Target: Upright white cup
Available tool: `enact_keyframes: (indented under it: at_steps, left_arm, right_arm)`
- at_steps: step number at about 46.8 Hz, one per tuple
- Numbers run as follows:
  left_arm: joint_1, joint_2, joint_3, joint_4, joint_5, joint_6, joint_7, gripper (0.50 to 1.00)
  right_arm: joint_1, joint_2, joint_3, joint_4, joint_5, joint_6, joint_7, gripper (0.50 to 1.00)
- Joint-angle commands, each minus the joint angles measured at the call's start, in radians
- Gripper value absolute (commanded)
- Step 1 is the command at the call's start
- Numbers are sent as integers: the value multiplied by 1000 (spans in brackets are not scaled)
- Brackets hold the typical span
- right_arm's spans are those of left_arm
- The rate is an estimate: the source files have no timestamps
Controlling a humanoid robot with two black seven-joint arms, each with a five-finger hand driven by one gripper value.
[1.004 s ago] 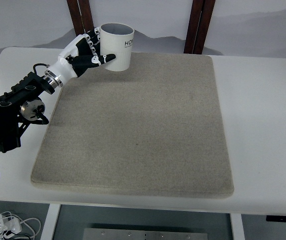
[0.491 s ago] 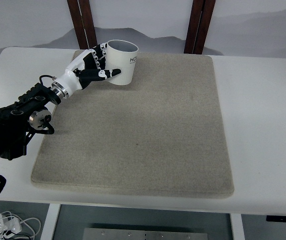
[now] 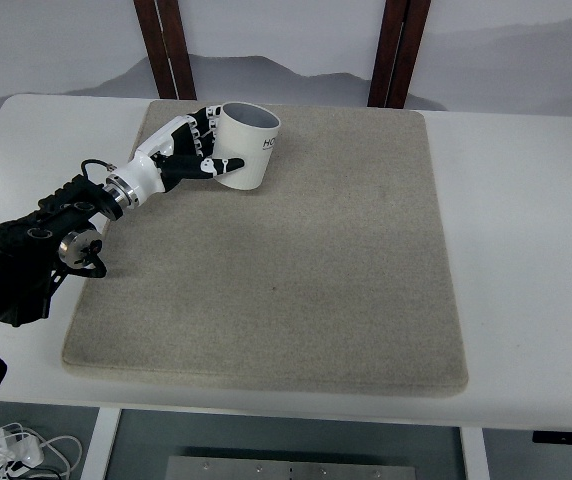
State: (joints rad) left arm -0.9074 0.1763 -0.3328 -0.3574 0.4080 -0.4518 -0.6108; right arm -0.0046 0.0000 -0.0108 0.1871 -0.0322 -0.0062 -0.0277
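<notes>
A white cup (image 3: 249, 147) with dark print on its side is held over the far left part of the grey mat (image 3: 276, 260). Its open mouth faces up and it tilts slightly to the right. My left hand (image 3: 194, 150) is shut on the cup from its left side, fingers wrapped around the wall and thumb across the front. Whether the cup's base touches the mat is unclear. The right arm is out of view.
The mat covers most of the white table (image 3: 526, 250). Dark wooden posts (image 3: 396, 50) stand behind the table's far edge. White cables (image 3: 6, 450) lie on the floor at the lower left.
My left hand has carried the cup nearer and down, from the mat's far edge to over the mat. The cup now tilts a little to the right.
</notes>
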Motion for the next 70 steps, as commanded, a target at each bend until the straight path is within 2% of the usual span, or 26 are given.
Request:
enact_keyframes:
  at_steps: [1, 14, 16, 17, 21, 23, 25, 33, 70]
  left_arm:
    - [9, 0, 8, -2, 0, 19, 0, 608]
    - [13, 0, 8, -2, 0, 21, 0, 775]
    - [13, 0, 6, -2, 0, 22, 0, 859]
    - [13, 0, 6, -2, -1, 22, 0, 876]
    - [13, 0, 6, -2, -2, 22, 0, 896]
    - [13, 0, 8, -2, 0, 21, 0, 938]
    - [12, 0, 8, -2, -1, 21, 0, 958]
    - [12, -1, 6, -2, -2, 21, 0, 994]
    - [-28, 15, -17, -23, -14, -1, 0, 994]
  right_arm:
    - [0, 0, 0, 0, 0, 0, 0, 952]
    - [0, 0, 0, 0, 0, 0, 0, 952]
    - [0, 0, 0, 0, 0, 0, 0, 952]
    - [0, 0, 0, 0, 0, 0, 0, 952]
    - [0, 0, 0, 0, 0, 0, 0, 952]
    - [0, 0, 0, 0, 0, 0, 0, 952]
    - [0, 0, 0, 0, 0, 0, 0, 952]
    - [0, 0, 0, 0, 0, 0, 0, 952]
    - [0, 0, 0, 0, 0, 0, 0, 952]
